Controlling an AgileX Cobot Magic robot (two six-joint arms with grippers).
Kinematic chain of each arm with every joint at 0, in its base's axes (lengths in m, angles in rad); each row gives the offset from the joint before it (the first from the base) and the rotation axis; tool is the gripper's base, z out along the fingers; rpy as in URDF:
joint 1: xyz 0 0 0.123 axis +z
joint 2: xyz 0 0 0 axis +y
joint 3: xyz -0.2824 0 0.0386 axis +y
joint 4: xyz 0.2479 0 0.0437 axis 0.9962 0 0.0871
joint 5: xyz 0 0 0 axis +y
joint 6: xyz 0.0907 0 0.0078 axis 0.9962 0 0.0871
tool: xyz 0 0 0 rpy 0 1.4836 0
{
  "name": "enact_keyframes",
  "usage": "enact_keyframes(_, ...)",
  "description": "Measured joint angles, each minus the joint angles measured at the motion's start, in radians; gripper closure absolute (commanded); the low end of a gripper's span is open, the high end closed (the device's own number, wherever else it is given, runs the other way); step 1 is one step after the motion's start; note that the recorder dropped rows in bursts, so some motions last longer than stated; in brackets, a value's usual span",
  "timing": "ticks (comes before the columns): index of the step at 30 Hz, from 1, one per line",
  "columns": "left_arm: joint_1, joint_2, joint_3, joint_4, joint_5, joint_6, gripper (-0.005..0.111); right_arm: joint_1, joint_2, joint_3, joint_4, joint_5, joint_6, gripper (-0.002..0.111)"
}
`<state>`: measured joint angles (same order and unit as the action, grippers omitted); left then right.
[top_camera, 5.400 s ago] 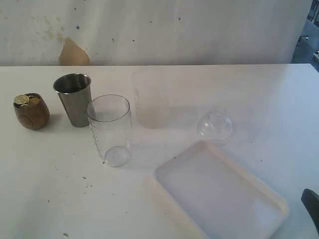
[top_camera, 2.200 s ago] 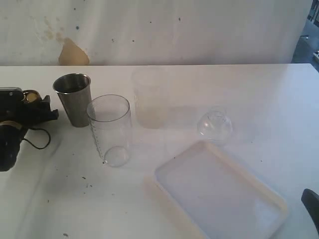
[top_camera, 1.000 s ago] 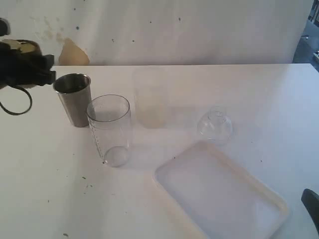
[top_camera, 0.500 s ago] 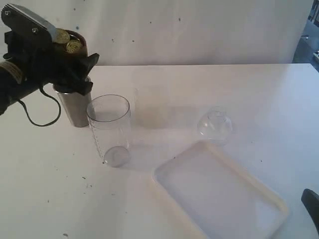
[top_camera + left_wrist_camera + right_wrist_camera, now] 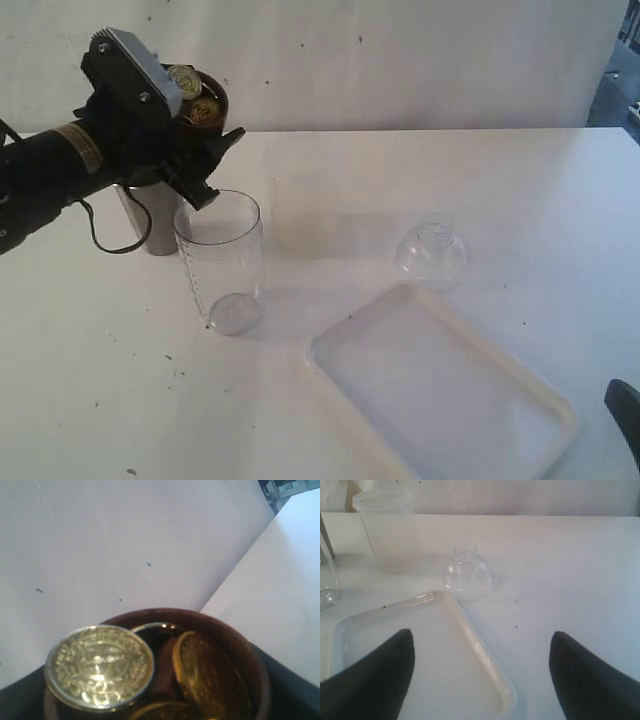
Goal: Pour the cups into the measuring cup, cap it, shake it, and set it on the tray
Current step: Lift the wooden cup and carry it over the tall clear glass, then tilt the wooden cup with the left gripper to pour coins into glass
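My left gripper (image 5: 208, 128) is shut on the brown wooden cup (image 5: 207, 103), holding it in the air, tilted, just above and left of the measuring cup's rim. Gold coins (image 5: 100, 665) fill the wooden cup (image 5: 240, 650). The clear measuring cup (image 5: 222, 260) stands upright and empty on the table. The steel tumbler (image 5: 142, 228) is half hidden behind my left arm. The clear dome lid (image 5: 431, 252) rests beside the white tray (image 5: 440, 390). My right gripper (image 5: 480, 680) is open and empty, held well above the table, pointing nearly level.
A frosted whitish container (image 5: 387, 530) stands behind the measuring cup, near the dome lid (image 5: 468, 572). The white wall runs along the table's far edge. A dark part of the right arm (image 5: 625, 405) shows at the lower right corner.
My left gripper took hold of the wooden cup at the far left, lifted it, and carried it right over the steel tumbler to the measuring cup's rim. The right arm stayed still.
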<state>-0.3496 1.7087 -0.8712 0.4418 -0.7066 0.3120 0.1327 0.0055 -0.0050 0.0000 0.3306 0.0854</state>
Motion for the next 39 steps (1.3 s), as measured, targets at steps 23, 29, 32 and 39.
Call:
enact_keyframes(23,0.144,-0.022,-0.016,0.533,0.002,-0.262,0.107,0.0,0.0,0.0,0.0,0.0,0.0,0.039)
enact_keyframes(29,0.149,-0.022,-0.016,0.655,0.031,-0.219,0.107,0.0,0.0,0.0,0.0,0.0,0.0,0.039)
enact_keyframes(32,0.149,-0.022,-0.016,0.674,0.026,-0.186,0.107,0.0,0.0,0.0,0.0,0.0,0.0,0.039)
enact_keyframes(39,0.149,-0.022,-0.016,0.674,-0.006,-0.053,0.107,0.0,0.0,0.0,0.0,0.0,0.0,0.039)
